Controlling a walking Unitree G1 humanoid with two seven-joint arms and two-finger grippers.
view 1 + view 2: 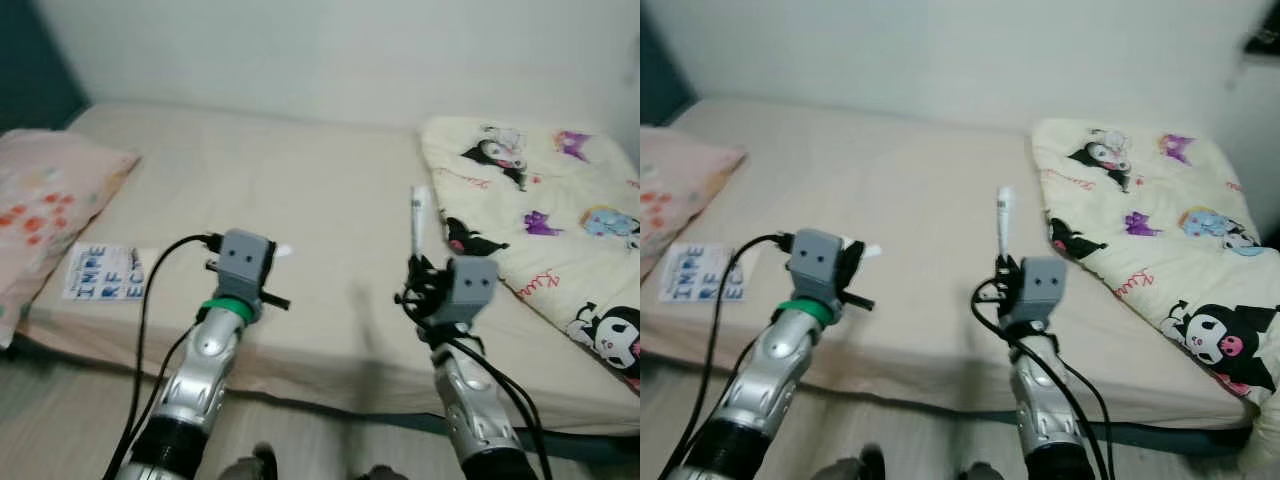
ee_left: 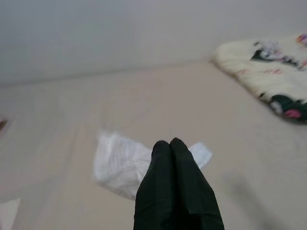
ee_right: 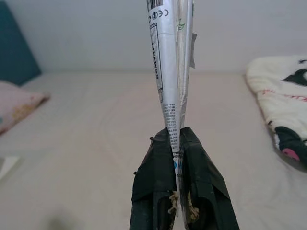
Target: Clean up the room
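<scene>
Both arms reach out over the near edge of the bed (image 1: 330,200), silver and low in front of me. On the right, the right gripper (image 3: 178,139) is pinched on a flattened wrapper (image 3: 170,62), a silvery packet with print and a barcode, which stands straight up from between the fingers. Holding it upright and clear of the sheet looks like carrying, I'd say, as if the piece is on its way to a bin rather than being set down.

Over on the left, the left gripper (image 2: 171,146) has its fingers pressed together. At the tips is a crumpled white tissue (image 2: 124,163); the fingertips overlap its near edge in the wrist view, though I cannot tell whether they touch it. If they do have hold of it, I judge the fingers would have to part to let it go.

A printed card (image 1: 103,272) rests near the bed's left front corner, beside a floral pillow (image 1: 45,210). A cartoon blanket (image 1: 545,215) is bunched on the right side, well apart from either gripper. Those seem to belong there; the tissue and wrapper look like the litter.
</scene>
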